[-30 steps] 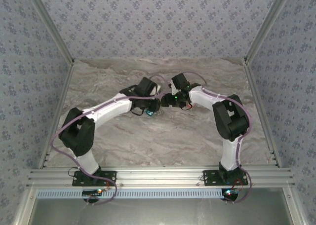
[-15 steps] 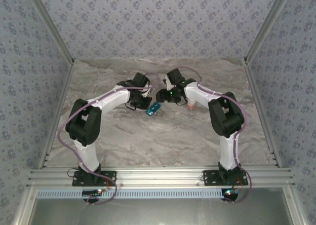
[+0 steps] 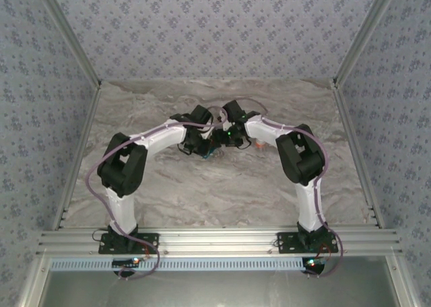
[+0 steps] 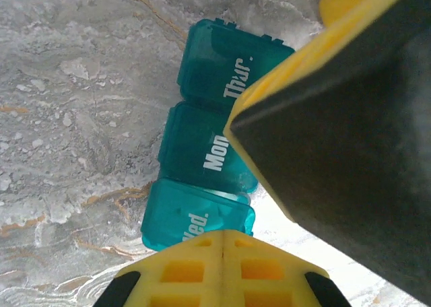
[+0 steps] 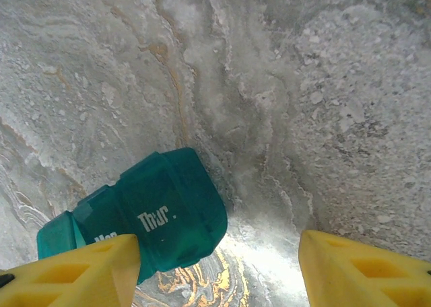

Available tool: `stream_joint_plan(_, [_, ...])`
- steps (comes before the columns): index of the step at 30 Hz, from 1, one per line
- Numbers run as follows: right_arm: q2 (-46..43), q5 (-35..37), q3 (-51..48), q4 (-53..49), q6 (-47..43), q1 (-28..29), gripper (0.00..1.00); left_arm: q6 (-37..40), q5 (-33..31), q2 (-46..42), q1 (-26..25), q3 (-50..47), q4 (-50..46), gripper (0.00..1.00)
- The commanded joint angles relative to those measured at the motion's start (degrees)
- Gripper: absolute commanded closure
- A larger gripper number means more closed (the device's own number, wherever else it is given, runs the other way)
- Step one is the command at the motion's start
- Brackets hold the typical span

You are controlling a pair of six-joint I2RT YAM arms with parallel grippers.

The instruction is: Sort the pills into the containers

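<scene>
Mid-counter, w/ both arms bent in over it: teal pill box (image 4: 202, 152), lying flat, labelled lids up. Left claw (image 4: 227, 186) pinched fully shut right over the box's end, tips by the "Wed." lid. Hard to tell from here whether touching or nipping the lid edge, so no grip claimed. Right claw (image 5: 219, 240) roughly half open and empty, one finger (image 5: 74, 273) just beside the "Thur." end.

Likely step: prising up a lid. To do it well:
- Slip the shut left tips under the lid's free lip.
- Lift gently, w/o any sideways shove.
- Bring the right claw round the "Thur." end to brace vs. skidding on the smooth marbled counter (image 5: 323, 85).

Long axis along the row of compartments: "Thur.", "Mon", then "Wed." "Thur." end pointing toward the right claw, "Wed." end nearest the left claw's lower finger (image 4: 222, 273). Lettering set along that axis.
</scene>
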Motion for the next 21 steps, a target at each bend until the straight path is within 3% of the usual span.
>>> stream_joint_plan(1, [1.19,-0.28,1.17,-1.87,-1.06,0.45,0.34,0.90,-0.80,1.20,-0.55,1.31,-1.36,1.00])
stream_joint_plan(21, [2.37,-1.09,1.87,-2.68,0.36,0.31,0.34,-1.31,-4.85,0.80,-2.52,-3.78,2.76,1.00])
